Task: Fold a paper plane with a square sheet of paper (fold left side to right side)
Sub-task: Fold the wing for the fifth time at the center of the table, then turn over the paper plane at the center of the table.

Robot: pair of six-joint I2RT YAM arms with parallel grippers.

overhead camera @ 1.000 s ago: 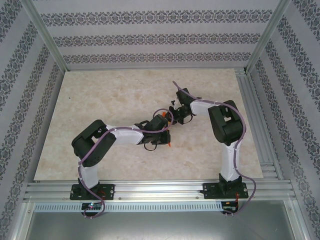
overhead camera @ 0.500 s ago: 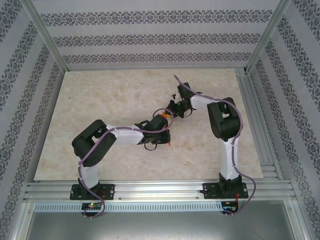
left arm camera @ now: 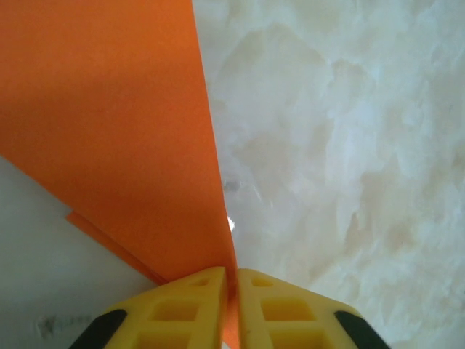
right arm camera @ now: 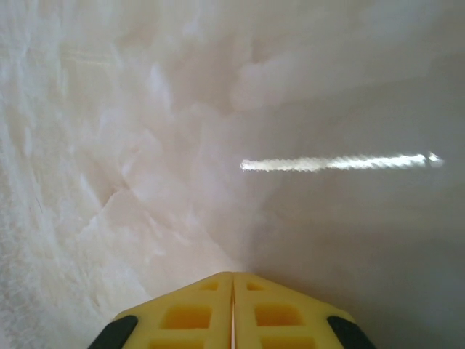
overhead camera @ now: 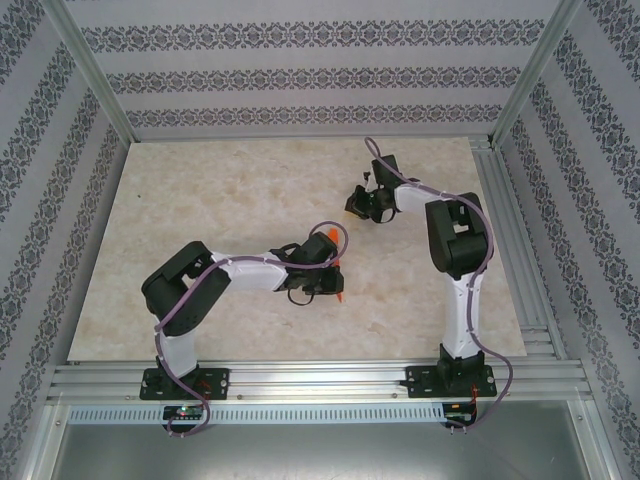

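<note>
Top view: table (overhead camera: 200,200), wide bare marble left and far. My left gripper (overhead camera: 325,268) sits mid-table, clamping the paper plane (overhead camera: 341,294). My right gripper (overhead camera: 357,206) is apart, farther back.
Left wrist: bright orange sheet, crisp straight edge, pinched between my pads.
Right wrist: pads pressed together, empty, above marble.

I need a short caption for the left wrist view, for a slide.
Left gripper shut on the edge of the orange paper plane, seen against the pale marbled table.
</note>
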